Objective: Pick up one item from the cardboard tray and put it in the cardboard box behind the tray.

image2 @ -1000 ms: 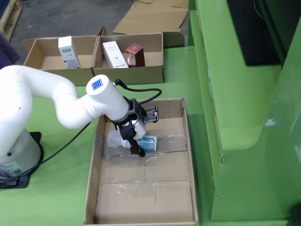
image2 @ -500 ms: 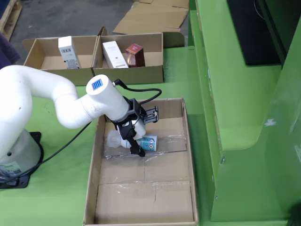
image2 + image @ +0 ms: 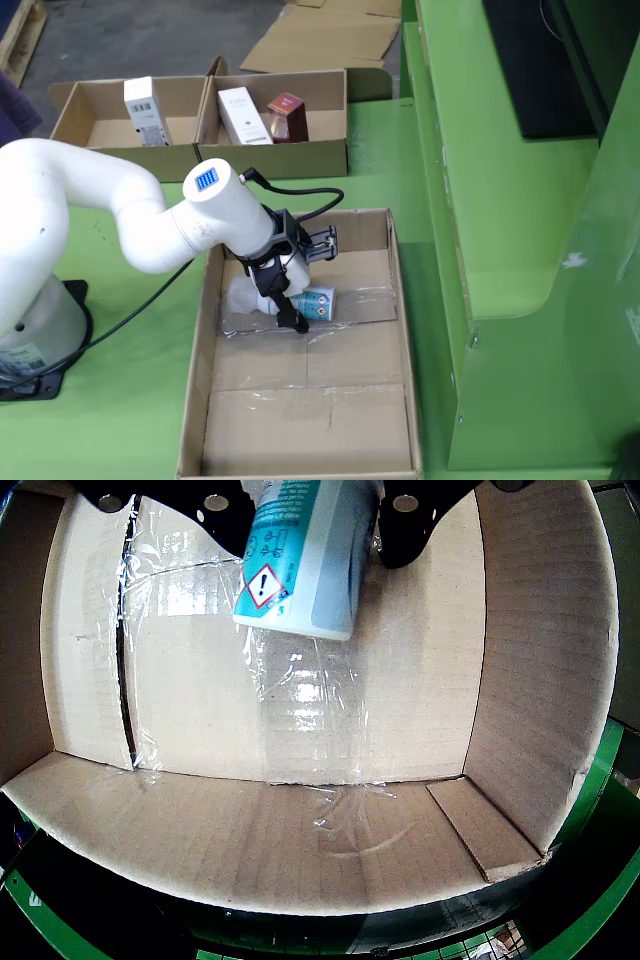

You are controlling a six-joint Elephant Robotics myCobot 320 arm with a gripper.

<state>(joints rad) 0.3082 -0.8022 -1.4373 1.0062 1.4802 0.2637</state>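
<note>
Claw [image 3: 312, 520] first, from the camera riding on it: the two black fingers sit either side of a white and teal bottle [image 3: 305, 560] and look clamped on it, one finger [image 3: 408, 520] hugging its right side. Bottle's long axis runs from the top of the frame downward, leaning a bit to the left, flat end toward the tray floor, with a red diamond hazard mark showing on the label. Under it is the cardboard tray [image 3: 530, 680], plain corrugated brown, floor seams covered in shiny clear tape that's wrinkled and glaring. Over in the fixed view, the white arm [image 3: 120, 215] reaches in from the left, rounded wrist housing with a little blue screen, black cable looping off it, and the claw [image 3: 292, 300] is angled down into the far half of the tray [image 3: 400, 330]. Bottle [image 3: 316, 302] is low there, lying roughly sideways, teal end pointing right; can't tell if it's touching the floor. Tray sits on the green bench [image 3: 120, 420], and behind it are two open cardboard boxes [image 3: 280, 155] with small cartons standing in them.
</note>
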